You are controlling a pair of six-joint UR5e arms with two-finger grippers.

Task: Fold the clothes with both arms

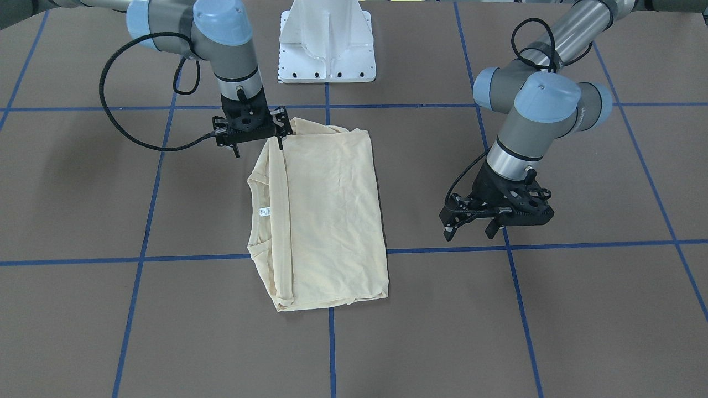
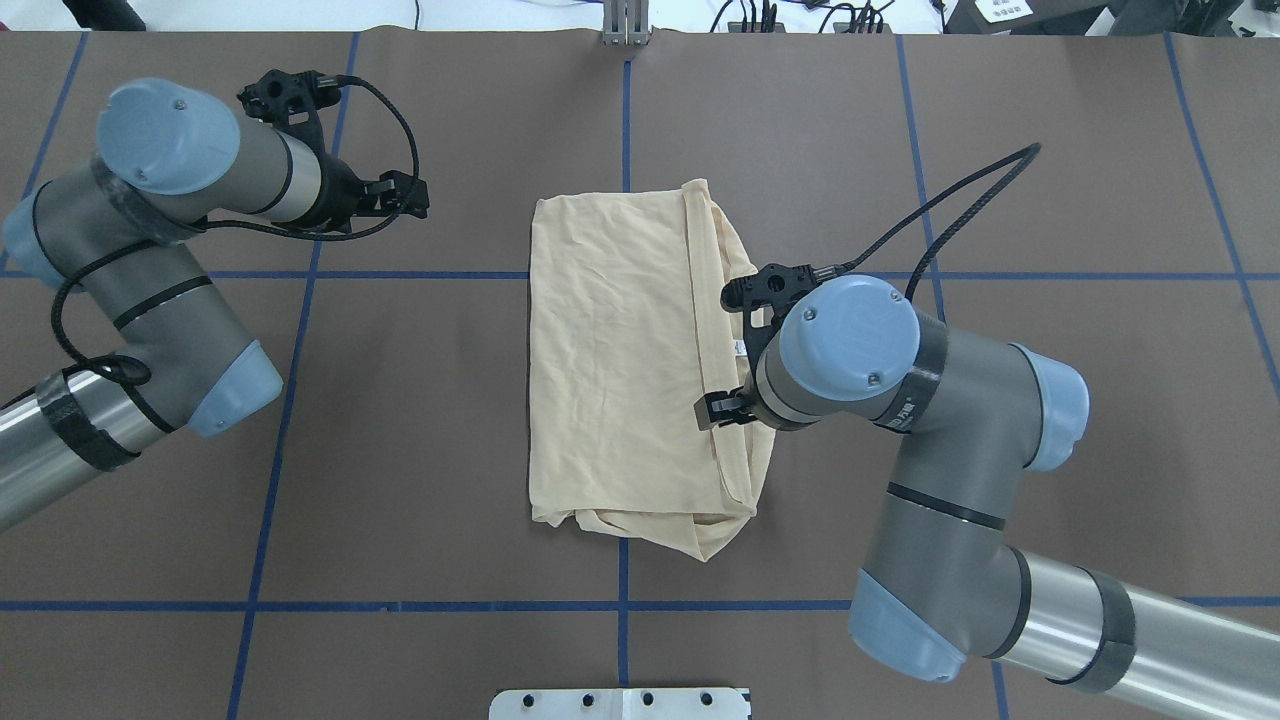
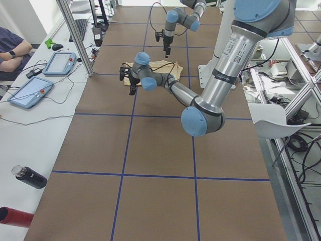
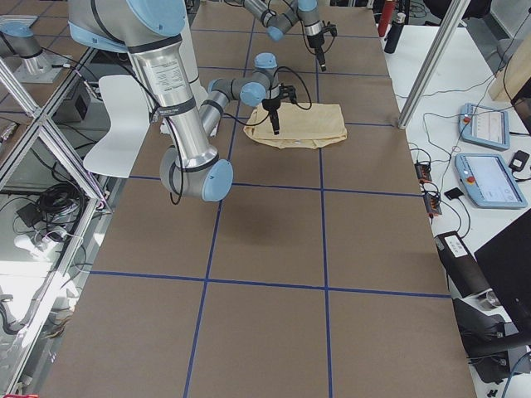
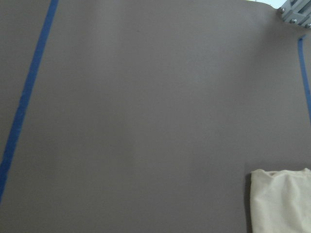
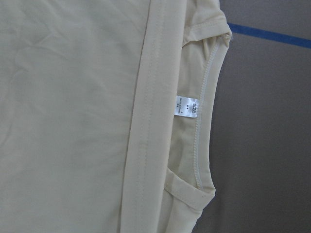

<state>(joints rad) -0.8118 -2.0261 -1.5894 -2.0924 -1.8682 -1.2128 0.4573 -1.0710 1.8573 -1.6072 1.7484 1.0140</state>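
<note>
The pale cream-yellow shirt (image 1: 326, 215) lies folded into a long rectangle at the table's middle (image 2: 610, 370), its neck end front side up. Its neck opening and small white label (image 6: 186, 105) face the robot's right side. My right gripper (image 1: 259, 148) hovers open over the shirt's corner nearest the robot, with one fingertip (image 1: 281, 145) at the folded sleeve edge and nothing held. In the overhead view its fingers show beside the wrist. My left gripper (image 1: 470, 231) hangs open over bare table beyond the shirt's folded side, apart from it (image 2: 418, 197). The left wrist view catches only a shirt corner (image 5: 282, 199).
The white pedestal base (image 1: 326, 50) stands at the robot's edge of the brown table, which is marked with blue tape lines (image 1: 332, 354). In the left side view, tablets (image 3: 30, 90), a dark bottle (image 3: 30, 176) and a person's arm (image 3: 12, 50) lie along a bench beside the table.
</note>
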